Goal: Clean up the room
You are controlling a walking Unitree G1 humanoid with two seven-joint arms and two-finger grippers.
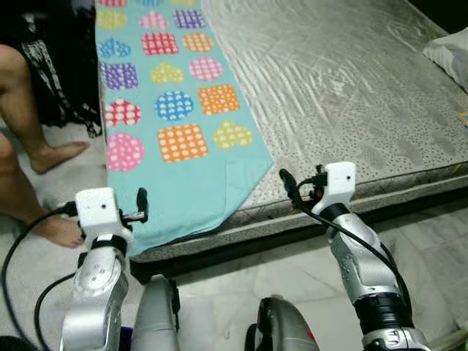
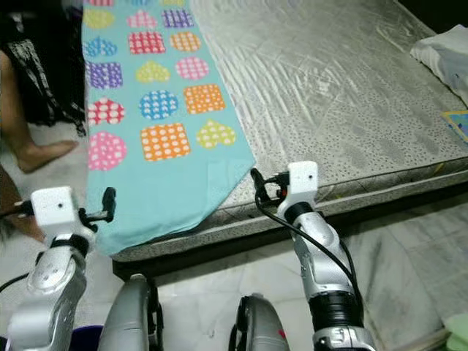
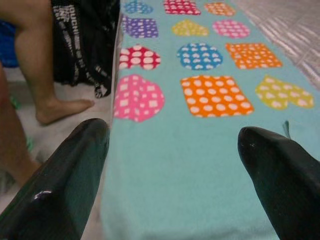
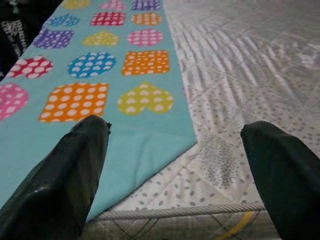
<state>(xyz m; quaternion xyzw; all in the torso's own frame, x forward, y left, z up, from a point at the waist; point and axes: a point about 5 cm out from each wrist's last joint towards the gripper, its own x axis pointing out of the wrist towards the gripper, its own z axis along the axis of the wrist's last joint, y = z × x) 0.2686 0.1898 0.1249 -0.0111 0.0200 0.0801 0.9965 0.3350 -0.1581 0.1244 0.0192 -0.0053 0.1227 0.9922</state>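
Nearest the robot: pale marble floor (image 1: 219, 292), then the low bed edge.

Both arms raised level at the foot of the mattress (image 1: 351, 95), wrists turned toward it. Looks like a ready stance for taking hold of cloth.

Left gripper (image 3: 172, 165): fingers spread wide, nothing between them. It hovers just off the hanging lower edge of the turquoise blanket (image 1: 183, 183), at the bed's left corner. Through its wrist camera the plain turquoise border lies straight ahead between the two fingers, with the pink and orange patches beyond.

Right gripper (image 4: 175, 170): also spread, empty. It sits in front of the mattress edge, just right of the blanket's pointed corner. That corner lies ahead and slightly to its left; bare grey quilting is directly in front.

Blanket: laid in a long strip up the left side of the bed, printed with dotted hearts and squares, the near end drooping over the mattress edge. Probably the thing to tidy; each gripper appears lined up on one end of its near hem.

Further out: a person's bare legs (image 1: 29, 124) on the floor left of the bed, beside a black bag (image 3: 87, 45). White pillow (image 1: 450, 55) at the far right.
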